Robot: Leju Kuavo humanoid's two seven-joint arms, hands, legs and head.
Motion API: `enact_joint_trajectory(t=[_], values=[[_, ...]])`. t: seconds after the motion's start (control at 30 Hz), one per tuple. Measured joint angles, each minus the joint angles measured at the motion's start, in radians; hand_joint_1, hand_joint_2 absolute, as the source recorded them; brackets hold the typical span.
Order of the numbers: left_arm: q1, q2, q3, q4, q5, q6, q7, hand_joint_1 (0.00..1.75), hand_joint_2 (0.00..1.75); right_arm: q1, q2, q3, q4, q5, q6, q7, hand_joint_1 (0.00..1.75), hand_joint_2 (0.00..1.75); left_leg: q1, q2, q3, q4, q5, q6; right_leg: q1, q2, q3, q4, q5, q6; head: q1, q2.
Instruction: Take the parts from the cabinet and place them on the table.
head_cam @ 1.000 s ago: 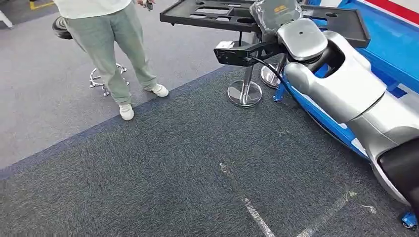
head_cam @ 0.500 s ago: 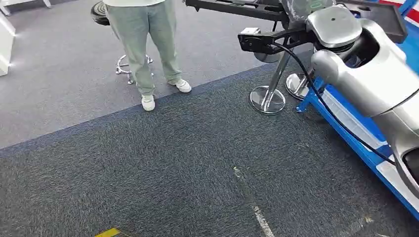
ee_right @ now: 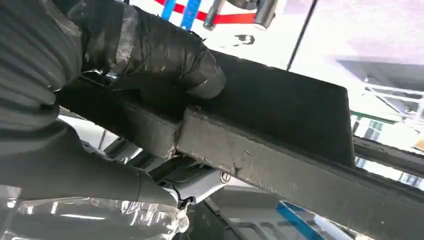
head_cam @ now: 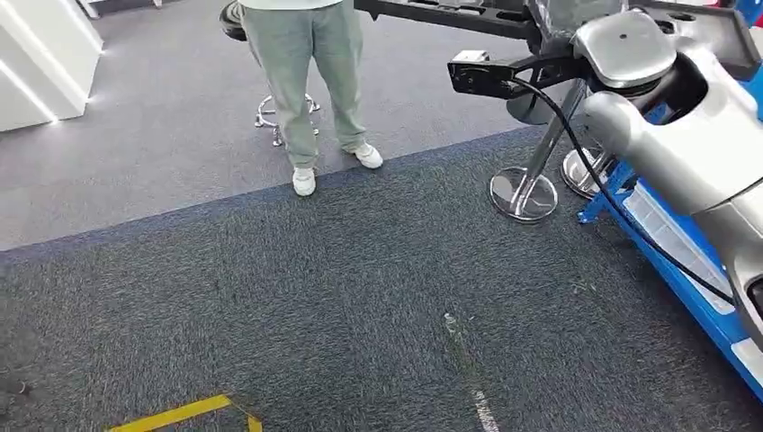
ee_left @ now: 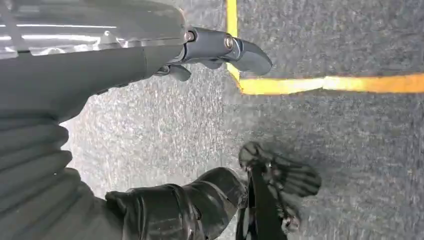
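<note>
One black part [head_cam: 450,13] is in view, a flat tray-like piece with cut-outs, gripped along its edge by one hand, the right hand [ee_right: 150,55]. One left hand [ee_left: 200,50] is seen over the carpet. One person [head_cam: 310,72], one stool [head_cam: 270,112], two chrome round bases [head_cam: 524,193] and one yellow floor marking [head_cam: 180,414] complete the count.

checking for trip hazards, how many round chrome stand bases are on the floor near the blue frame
2. One chrome base sits on the dark carpet beside the blue frame. The second base lies just behind it, partly hidden by the robot's right arm. Others may be hidden.
</note>
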Motion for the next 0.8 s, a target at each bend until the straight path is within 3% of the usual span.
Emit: enact_joint_trajectory(t=[0.07, 0.1, 0.13, 0.17, 0.23, 0.3, 0.33, 0.37, 0.4, 0.47, 0.5, 0.53, 0.6, 0.63, 0.67, 0.77, 0.8], values=[[0.0, 0.0, 0.0, 0.0, 0.0, 0.0, 0.0, 0.0, 1.75, 0.001, -0.001, 0.0, -0.003, -0.003, -0.001, 0.0, 1.75, 1.75, -0.005, 0.01, 0.08, -0.152, 0.08, 0.011, 0.004, -0.016, 0.005, 0.0, -0.005, 0.0, 0.0, 0.0], [0.0, 0.0, 0.0, 0.0, 0.0, 0.0, 0.0, 0.0, 1.75, 0.001, -0.002, 0.0, -0.006, -0.003, -0.001, 0.0, 1.75, 1.75, -0.013, 0.044, 0.13, -0.243, 0.114, 0.021, 0.005, -0.024, 0.01, 0.0, -0.008, 0.001, 0.0, 0.0], [-0.003, 0.002, 0.0, 0.0, 0.0, 0.0, 0.0, 0.0, 1.75, 0.001, -0.005, -0.001, -0.008, -0.003, -0.001, 0.0, 1.75, 1.75, -0.029, 0.088, 0.147, -0.271, 0.094, 0.027, 0.008, -0.032, 0.01, -0.002, -0.01, 0.004, 0.001, 0.0], [-0.005, 0.003, 0.0, 0.0, 0.0, 0.0, 0.001, 0.0, 1.75, 0.001, -0.011, -0.001, -0.009, -0.003, -0.002, 0.0, 1.75, 1.75, -0.037, 0.08, 0.15, -0.288, 0.097, 0.034, 0.012, -0.04, 0.008, -0.001, -0.011, 0.007, 0.0, 0.0], [-0.008, 0.006, -0.001, 0.0, 0.0, 0.001, 0.001, 0.0, 1.75, 0.006, -0.017, -0.001, -0.01, -0.004, -0.001, 0.0, 1.75, 1.75, -0.039, 0.058, 0.146, -0.286, 0.098, 0.037, 0.01, -0.061, 0.012, -0.008, -0.012, 0.014, 0.0, 0.0], [-0.006, 0.009, -0.003, 0.0, 0.0, 0.001, 0.001, 0.0, 1.75, 0.01, -0.021, -0.001, -0.013, -0.005, -0.001, 0.0, 1.75, 1.75, -0.029, 0.038, 0.163, -0.311, 0.108, 0.052, 0.009, -0.073, 0.018, -0.013, -0.023, 0.027, 0.003, 0.0], [-0.003, 0.007, -0.006, 0.0, 0.0, 0.0, 0.001, 0.0, 1.75, 0.011, -0.028, -0.002, -0.015, -0.004, -0.001, 0.0, 1.75, 1.75, -0.03, 0.03, 0.172, -0.322, 0.11, 0.054, 0.004, -0.03, 0.011, 0.018, -0.044, 0.029, 0.0, 0.0], [-0.006, 0.007, -0.008, 0.0, 0.0, 0.0, 0.001, 0.0, 1.75, 0.011, -0.029, -0.002, -0.018, -0.004, -0.002, 0.001, 1.75, 1.75, -0.028, 0.023, 0.173, -0.323, 0.111, 0.056, 0.004, -0.004, -0.012, 0.071, -0.072, 0.03, 0.001, 0.0], [-0.009, 0.008, -0.009, 0.0, -0.001, 0.001, 0.001, 0.0, 1.75, 0.012, -0.032, -0.002, -0.019, -0.004, -0.005, 0.001, 1.75, 1.75, -0.025, 0.014, 0.173, -0.322, 0.111, 0.059, 0.005, 0.012, -0.049, 0.148, -0.105, 0.031, 0.003, 0.0], [-0.01, 0.007, -0.013, 0.0, 0.0, 0.0, -0.001, 0.0, 1.75, 0.033, -0.04, -0.002, -0.02, -0.002, -0.009, 0.001, 1.75, 1.75, -0.024, -0.014, 0.174, -0.321, 0.11, 0.062, 0.002, 0.024, -0.123, 0.28, -0.138, 0.038, 0.003, 0.0], [-0.01, 0.007, -0.013, 0.0, 0.001, 0.0, -0.002, 0.0, 1.75, 0.043, -0.043, -0.002, -0.021, 0.0, -0.01, 0.002, 1.75, 1.75, -0.022, -0.025, 0.175, -0.318, 0.109, 0.062, 0.0, 0.026, -0.128, 0.278, -0.123, 0.04, 0.005, 0.0], [-0.009, 0.006, -0.015, 0.0, 0.001, 0.0, -0.002, 0.0, 1.75, 0.053, -0.046, -0.002, -0.021, 0.003, -0.01, 0.001, 1.75, 1.75, -0.019, -0.04, 0.174, -0.313, 0.107, 0.06, -0.004, 0.027, -0.111, 0.229, -0.083, 0.043, 0.005, 0.0], [-0.009, 0.005, -0.016, 0.0, 0.002, 0.0, -0.002, 0.0, 1.75, 0.056, -0.048, -0.002, -0.025, 0.005, -0.01, 0.0, 1.75, 1.75, -0.013, -0.064, 0.17, -0.296, 0.098, 0.05, -0.014, 0.042, -0.045, 0.079, 0.001, 0.047, 0.005, 0.0], [-0.009, 0.005, -0.016, 0.0, 0.002, 0.001, -0.001, 0.0, 1.75, 0.057, -0.048, -0.005, -0.027, 0.008, -0.01, 0.0, 1.75, 1.75, -0.01, -0.074, 0.164, -0.285, 0.092, 0.043, -0.023, 0.083, -0.024, 0.027, 0.004, 0.052, 0.005, 0.0], [-0.011, 0.007, -0.016, 0.0, 0.002, 0.003, 0.0, 0.0, 1.75, 0.055, -0.048, -0.005, -0.028, 0.011, -0.01, -0.001, 1.75, 1.75, -0.015, -0.083, 0.152, -0.272, 0.089, 0.038, -0.021, 0.107, -0.014, 0.013, -0.006, 0.054, 0.005, 0.0], [-0.005, 0.007, -0.017, 0.0, 0.005, 0.007, 0.005, 0.0, 1.75, 0.067, -0.048, -0.007, -0.035, 0.019, -0.008, -0.008, 1.75, 1.75, -0.004, -0.114, 0.142, -0.279, 0.101, 0.02, -0.011, 0.077, -0.016, 0.017, -0.001, 0.038, 0.005, 0.0], [-0.001, 0.007, -0.018, 0.0, 0.005, 0.007, 0.006, 0.0, 1.75, 0.068, -0.047, -0.007, -0.037, 0.019, -0.008, -0.01, 1.75, 1.75, -0.004, -0.125, 0.139, -0.279, 0.101, 0.016, -0.017, 0.066, -0.015, 0.012, 0.001, 0.031, 0.005, 0.0]])
